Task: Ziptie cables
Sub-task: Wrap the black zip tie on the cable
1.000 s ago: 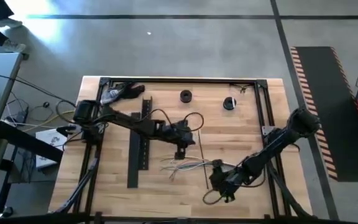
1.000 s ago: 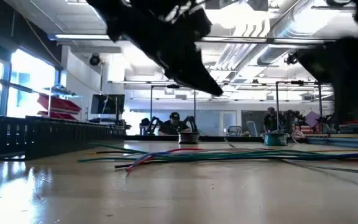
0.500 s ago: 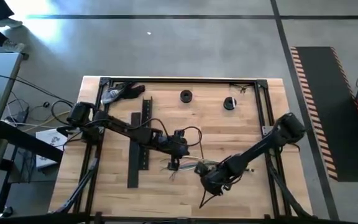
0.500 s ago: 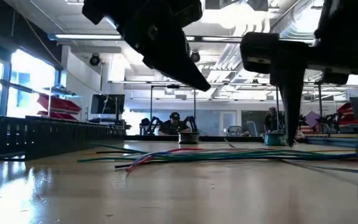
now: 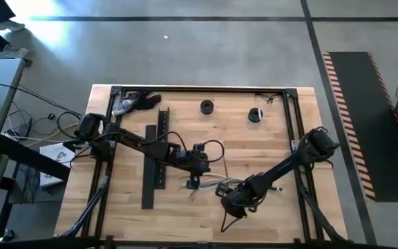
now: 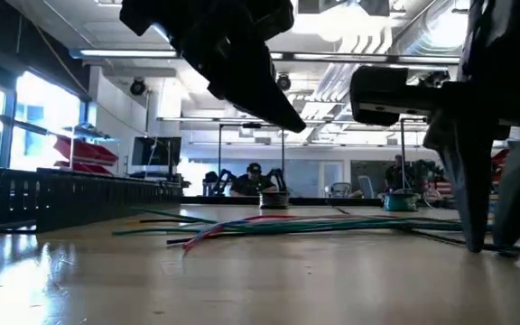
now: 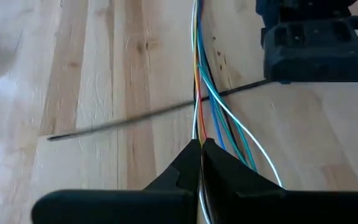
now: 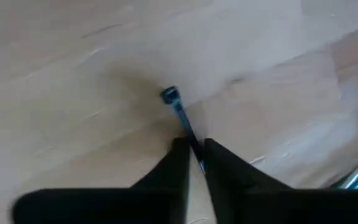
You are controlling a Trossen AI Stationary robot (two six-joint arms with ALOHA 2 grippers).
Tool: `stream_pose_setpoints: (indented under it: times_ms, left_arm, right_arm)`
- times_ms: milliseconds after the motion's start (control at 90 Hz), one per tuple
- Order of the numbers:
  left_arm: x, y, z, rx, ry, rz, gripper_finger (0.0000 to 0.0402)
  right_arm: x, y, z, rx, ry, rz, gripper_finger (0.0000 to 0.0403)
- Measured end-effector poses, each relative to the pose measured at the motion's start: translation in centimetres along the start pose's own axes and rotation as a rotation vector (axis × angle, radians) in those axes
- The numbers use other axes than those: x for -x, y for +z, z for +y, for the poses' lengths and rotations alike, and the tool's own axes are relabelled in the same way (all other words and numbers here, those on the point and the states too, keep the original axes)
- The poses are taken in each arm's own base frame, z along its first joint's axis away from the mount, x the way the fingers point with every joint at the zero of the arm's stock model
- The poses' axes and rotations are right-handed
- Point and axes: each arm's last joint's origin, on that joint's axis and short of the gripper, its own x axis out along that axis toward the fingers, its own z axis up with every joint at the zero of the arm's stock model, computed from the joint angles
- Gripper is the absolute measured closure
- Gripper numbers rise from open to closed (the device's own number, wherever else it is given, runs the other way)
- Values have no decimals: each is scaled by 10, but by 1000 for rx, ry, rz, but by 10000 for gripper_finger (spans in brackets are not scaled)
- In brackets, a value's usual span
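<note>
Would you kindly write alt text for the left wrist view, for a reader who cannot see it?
The left gripper, fingers closed, hovers above a bundle of thin coloured cables lying on a pale wooden table. A thin dark zip tie lies slantwise across the cables, and the right arm's dark gripper hangs at the far edge.

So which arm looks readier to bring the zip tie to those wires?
Probably the right: its end effector is shut on the zip tie, while the left end effector hovers above the cables.
</note>
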Motion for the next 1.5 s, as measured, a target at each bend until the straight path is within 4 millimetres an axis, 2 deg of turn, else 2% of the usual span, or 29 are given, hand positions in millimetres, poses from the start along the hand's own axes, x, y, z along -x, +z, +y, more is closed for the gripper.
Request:
stream_pose_setpoints:
  times_ms: [167,389,633,733,822,978,1167,1322,1500]
  left_arm:
    - [0,-1,-3,-46,-3,-7,402]
    - [-4,-16,-13,-92,10,-74,402]
    - [-6,-32,-30,-95,-1,-176,402]
    - [-10,-41,-38,-62,-23,-148,402]
    - [-18,-42,-45,-19,-29,-190,398]
    - [-36,-46,-59,-91,-37,-305,363]
    - [-54,-48,-64,-5,-18,-478,295]
    - [-70,-33,-67,19,-9,-529,261]
    - [-92,-15,-70,34,19,-531,252]
  right_arm:
    - [-1,4,-4,-133,-62,-30,402]
    - [6,13,-4,-357,-193,-87,403]
    - [12,17,22,-670,-449,-242,403]
    - [10,13,34,-797,-589,-312,403]
    - [9,8,44,-905,-690,-374,403]
    - [5,2,58,-1097,-779,-495,403]
    - [4,-3,82,-1202,-861,-617,403]
    - [3,-8,97,-1274,-897,-689,403]
    - [4,-8,105,-1278,-911,-715,403]
